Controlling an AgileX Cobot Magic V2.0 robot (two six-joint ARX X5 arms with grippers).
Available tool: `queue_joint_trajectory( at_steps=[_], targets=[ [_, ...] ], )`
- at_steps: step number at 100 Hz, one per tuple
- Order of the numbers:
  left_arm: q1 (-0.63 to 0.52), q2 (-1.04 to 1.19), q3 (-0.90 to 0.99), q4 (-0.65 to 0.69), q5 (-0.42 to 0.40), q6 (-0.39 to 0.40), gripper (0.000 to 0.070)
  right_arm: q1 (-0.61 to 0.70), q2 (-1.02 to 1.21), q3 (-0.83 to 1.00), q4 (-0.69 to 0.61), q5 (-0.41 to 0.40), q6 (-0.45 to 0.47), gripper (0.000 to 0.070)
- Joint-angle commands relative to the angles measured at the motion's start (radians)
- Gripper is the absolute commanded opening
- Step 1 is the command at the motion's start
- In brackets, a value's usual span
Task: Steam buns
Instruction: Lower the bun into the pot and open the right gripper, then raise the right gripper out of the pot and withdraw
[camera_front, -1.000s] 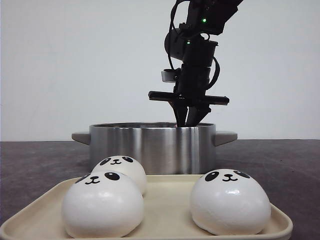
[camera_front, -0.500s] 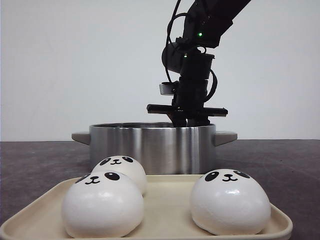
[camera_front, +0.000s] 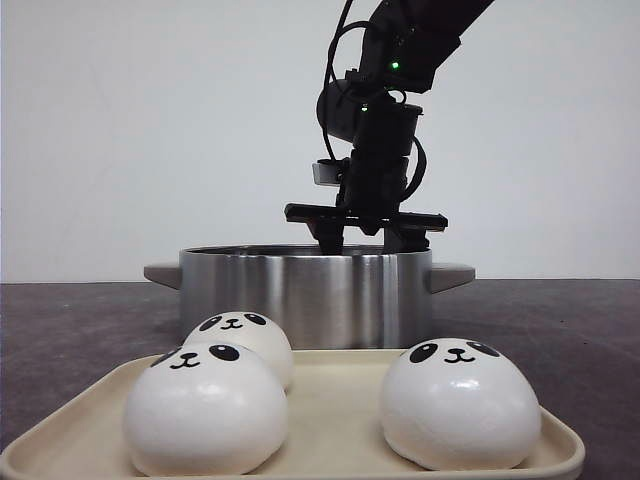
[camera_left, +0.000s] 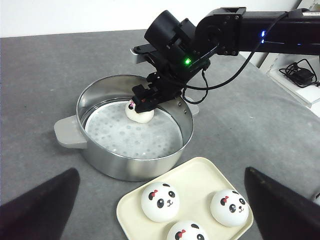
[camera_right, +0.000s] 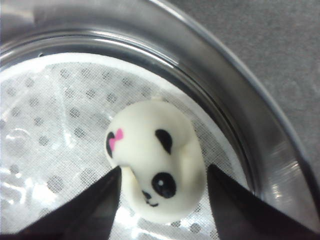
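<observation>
Front view: the right gripper (camera_front: 364, 238) is seen lowered at the rim of a steel pot (camera_front: 305, 295), its two fingers dipping just behind the near wall and spread apart. From the left wrist view the same gripper (camera_left: 145, 102) is shown reaching into the pot (camera_left: 100, 160) from the far side, and one bun (camera_left: 139, 111) is seen lying directly below it on the perforated white liner (camera_left: 130, 137), close to the pot's wall rather than its middle.

In the right wrist view that bun (camera_right: 157, 160) is found between the two dark fingers (camera_right: 92, 210), with a gap visible on each side, so the jaws are parted and nothing is gripped (whether the pads graze the bun lower down cannot be told). The bun lies tilted, its panda face with a pink bow turned up toward the camera, and the pot's curved steel wall (camera_right: 235, 105) runs just beside it.

Three more buns are seen well apart from the right gripper, on a cream tray (camera_left: 200, 175) just in front of the pot: one (camera_front: 205, 408) nearest the camera, a second (camera_front: 240, 340) touching it from behind, and a third (camera_front: 460, 403) apart from both.

The left gripper (camera_left: 160, 210) is held high above the tray, well short of the pot; its two dark fingertips (camera_left: 40, 207) stand wide apart at the edges of its own view, with nothing between them.
</observation>
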Motion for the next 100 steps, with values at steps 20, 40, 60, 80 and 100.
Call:
queue_joint_trajectory(
  at_steps=[20,40,60,80,100],
  targets=[
    [-0.004,0.006,0.020,0.007,-0.003,0.013,0.0625,0.010,0.018,0.077,0.005,-0.002,0.021,0.0447],
    [-0.004,0.006,0.020,0.007,-0.004,0.013,0.0625,0.019,0.017,0.224,-0.047,-0.002,0.018,0.0447],
    [-0.004,0.015,0.020,-0.008,-0.003,-0.008,0.0625,0.060,-0.022,0.425,-0.185,0.015,-0.084,0.0225],
    [-0.010,0.079,0.020,-0.103,0.044,-0.104,0.0625,0.148,-0.206,0.435,-0.190,0.096,-0.186,0.0008],
    [-0.065,0.195,0.020,-0.192,0.060,-0.149,0.0627,0.255,-0.405,0.434,-0.206,0.169,-0.238,0.0008]
  ],
)
